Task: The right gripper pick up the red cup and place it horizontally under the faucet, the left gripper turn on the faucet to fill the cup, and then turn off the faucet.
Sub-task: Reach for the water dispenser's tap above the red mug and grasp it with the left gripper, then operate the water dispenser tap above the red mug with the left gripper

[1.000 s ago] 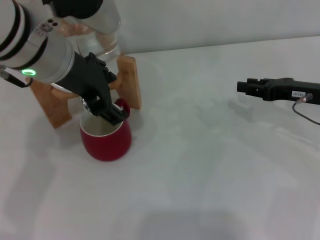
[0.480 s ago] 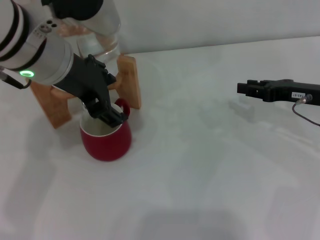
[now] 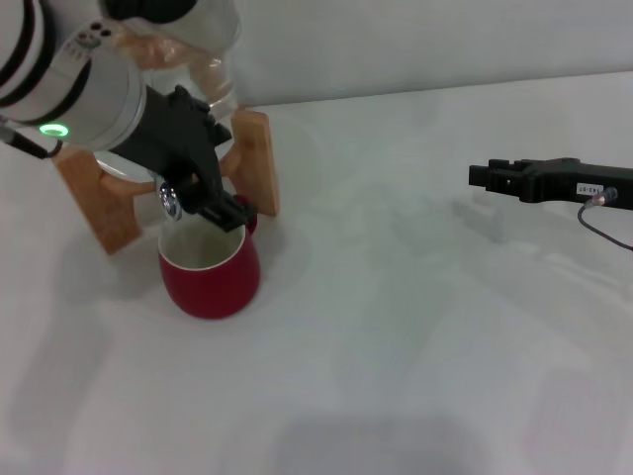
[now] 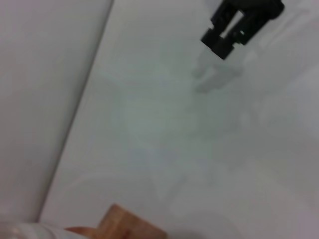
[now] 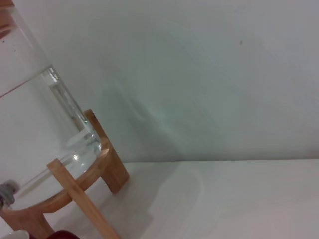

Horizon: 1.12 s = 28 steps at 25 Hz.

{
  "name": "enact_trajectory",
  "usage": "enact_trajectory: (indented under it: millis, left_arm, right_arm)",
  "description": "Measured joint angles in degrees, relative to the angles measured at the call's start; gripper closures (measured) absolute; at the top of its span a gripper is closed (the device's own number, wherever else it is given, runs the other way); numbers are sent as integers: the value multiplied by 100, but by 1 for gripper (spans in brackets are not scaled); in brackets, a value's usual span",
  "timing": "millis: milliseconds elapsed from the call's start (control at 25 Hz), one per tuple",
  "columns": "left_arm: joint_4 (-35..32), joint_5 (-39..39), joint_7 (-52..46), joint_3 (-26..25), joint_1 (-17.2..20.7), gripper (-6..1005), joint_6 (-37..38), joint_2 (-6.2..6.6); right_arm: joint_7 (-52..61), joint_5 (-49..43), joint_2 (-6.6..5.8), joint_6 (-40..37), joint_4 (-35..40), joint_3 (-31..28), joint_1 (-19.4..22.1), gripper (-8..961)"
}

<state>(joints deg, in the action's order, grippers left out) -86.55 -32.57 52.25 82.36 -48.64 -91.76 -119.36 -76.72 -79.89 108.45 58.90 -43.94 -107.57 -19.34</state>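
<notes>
The red cup (image 3: 210, 277) stands upright on the white table, its cream inside showing, right in front of the wooden stand. Just above its far rim shines the chrome faucet (image 3: 171, 203). My left gripper (image 3: 233, 212) reaches down past the faucet, its black claw open and its tip over the cup's back rim, hiding most of the handle. Whether it touches the lever is hidden. My right gripper (image 3: 475, 174) hovers far to the right, open and holding nothing; the left wrist view also shows the right gripper (image 4: 219, 37), with a gap between its two fingers.
A clear water jar (image 3: 213, 59) rests on a wooden stand (image 3: 255, 158) at the back left, against the wall. The right wrist view shows the jar (image 5: 35, 124) and the stand's legs (image 5: 79, 194). White table (image 3: 415, 346) stretches between the two arms.
My left gripper has lifted up and back from inside the cup's rim toward the faucet. The cup and the right arm have stayed put.
</notes>
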Motion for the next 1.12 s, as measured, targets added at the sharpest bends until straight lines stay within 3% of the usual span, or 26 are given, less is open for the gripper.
enact_trajectory:
  millis: [280, 880, 1120]
  left_arm:
    - [-422, -53, -101, 127, 112, 123, -83, -6]
    - [-1447, -185, -292, 952, 1017, 123, -89, -17]
    - [-1487, -185, -319, 1024, 1208, 123, -112, -16]
  right_arm:
    - [-1, 0, -17, 0, 1, -42, 7, 551]
    - [-6, 2, -45, 4, 9, -130, 4, 551]
    - [-2, 0, -45, 30, 8, -167, 1, 551]
